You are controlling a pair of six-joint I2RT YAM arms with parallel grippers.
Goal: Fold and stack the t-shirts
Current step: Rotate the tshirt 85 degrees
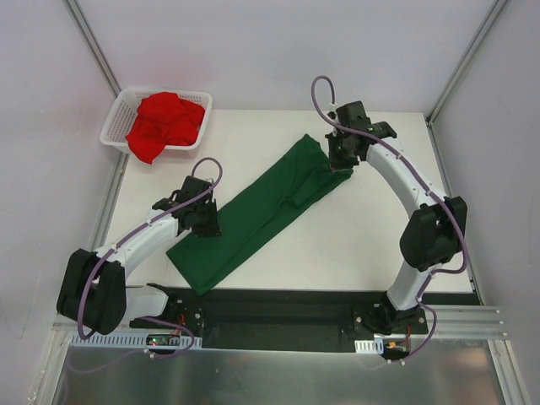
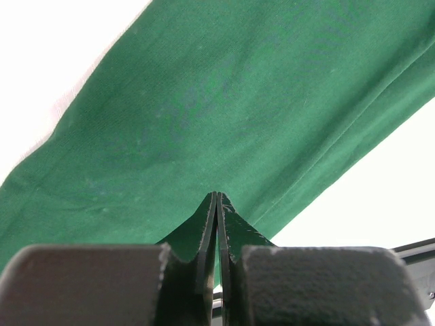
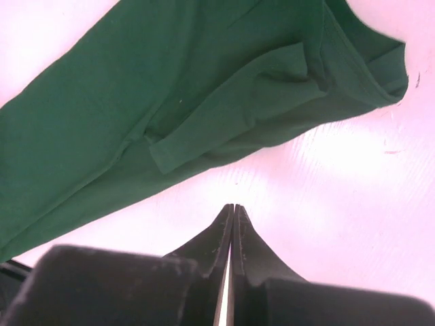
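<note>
A dark green t-shirt point(image 1: 261, 211) lies flat as a long narrow strip, running diagonally from the table's near left to its far right. My left gripper point(image 1: 207, 226) hovers at the strip's left edge, near its lower end. In the left wrist view it point(image 2: 217, 198) is shut over the green cloth point(image 2: 224, 102), with nothing between the jaws. My right gripper point(image 1: 340, 160) is at the strip's far end by the collar. It point(image 3: 233, 208) is shut over bare table, just short of the green t-shirt's folded sleeve point(image 3: 204, 136). A bright red t-shirt point(image 1: 164, 122) sits crumpled in the basket.
A white mesh basket point(image 1: 113, 122) stands at the table's far left corner. The white table point(image 1: 363, 228) is bounded by walls at the back and sides. A black mounting rail point(image 1: 278, 308) runs along its near edge between the arm bases.
</note>
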